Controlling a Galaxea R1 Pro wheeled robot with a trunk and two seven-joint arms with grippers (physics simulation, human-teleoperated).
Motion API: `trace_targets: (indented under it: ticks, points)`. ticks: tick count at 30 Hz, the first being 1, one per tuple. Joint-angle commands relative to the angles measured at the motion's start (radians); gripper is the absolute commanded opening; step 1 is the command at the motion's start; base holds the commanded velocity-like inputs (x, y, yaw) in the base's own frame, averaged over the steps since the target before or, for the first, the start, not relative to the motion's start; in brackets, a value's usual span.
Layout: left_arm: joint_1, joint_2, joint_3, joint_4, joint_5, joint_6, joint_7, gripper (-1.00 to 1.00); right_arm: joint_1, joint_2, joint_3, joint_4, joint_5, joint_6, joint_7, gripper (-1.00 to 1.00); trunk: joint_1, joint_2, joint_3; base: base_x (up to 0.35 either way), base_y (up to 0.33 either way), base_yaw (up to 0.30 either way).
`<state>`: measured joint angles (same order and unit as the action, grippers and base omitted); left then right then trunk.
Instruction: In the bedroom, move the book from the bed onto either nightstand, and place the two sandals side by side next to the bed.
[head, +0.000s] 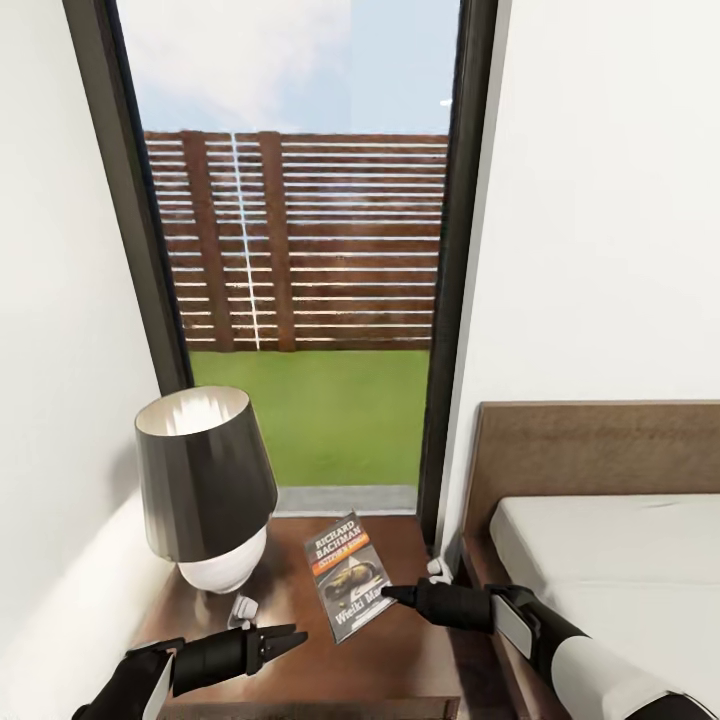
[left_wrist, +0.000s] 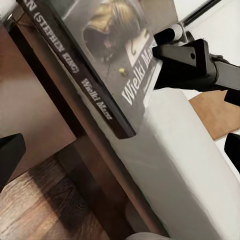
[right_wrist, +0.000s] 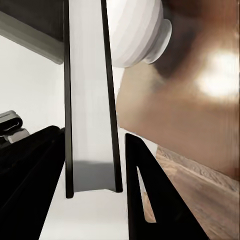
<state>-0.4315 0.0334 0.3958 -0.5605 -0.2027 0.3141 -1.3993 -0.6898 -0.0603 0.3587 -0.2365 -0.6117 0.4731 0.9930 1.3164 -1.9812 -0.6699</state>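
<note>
The book (head: 350, 577) is over the nightstand (head: 300, 650), its cover facing up with the white "Richard Bachman" lettering toward the window (head: 300, 250) and the orange band just below that lettering. The right hand (head: 392, 595) meets the book at the edge nearest the bed (head: 600, 560). In the right wrist view the book's pale page edge (right_wrist: 92, 100) runs between the two dark fingers (right_wrist: 150, 200), which stand close on either side of it, so this hand is narrowed around the book. Whether the book lies flat on the tabletop or is held slightly above it, I cannot tell.

The left hand (head: 285, 640) hovers over the front part of the nightstand, near the book's lower corner but apart from it. Its fingers are wide apart with nothing between them, so it is open and empty. In the left wrist view the book's spine (left_wrist: 95, 95) and cover show at a slant, with the right hand (left_wrist: 187, 62) at the book's far edge and the pale mattress behind.

A lamp (head: 205, 490) with a dark shade and a white rounded base stands on the nightstand, on the side of the book away from the bed. The bed's brown headboard (head: 600, 445) rises against the white wall beside the nightstand. Beyond the window are grass and a slatted fence.
</note>
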Motion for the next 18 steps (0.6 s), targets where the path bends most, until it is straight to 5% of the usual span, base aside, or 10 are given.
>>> trace_targets:
  ticks: [1, 10, 18]
  points:
    - [-0.001, -0.001, 0.007, -0.001, -0.01, 0.01, -0.007, 1.0, -0.001, 0.0, 0.003, -0.001, -0.013, 0.01, -0.006, -1.0, 0.004, -0.008, -0.004, 0.0, 0.0, 0.0]
    - [-0.001, -0.001, 0.008, -0.001, -0.01, 0.011, -0.007, 1.0, -0.001, 0.002, -0.024, -0.002, -0.014, 0.011, -0.118, -1.0, 0.038, -0.071, -0.032, 0.0, 0.0, 0.0]
    - [-0.001, -0.001, 0.006, -0.001, -0.01, 0.011, -0.007, 1.0, -0.001, 0.003, -0.064, -0.003, -0.014, 0.012, -0.134, -1.0, 0.069, -0.127, -0.058, 0.0, 0.0, 0.0]
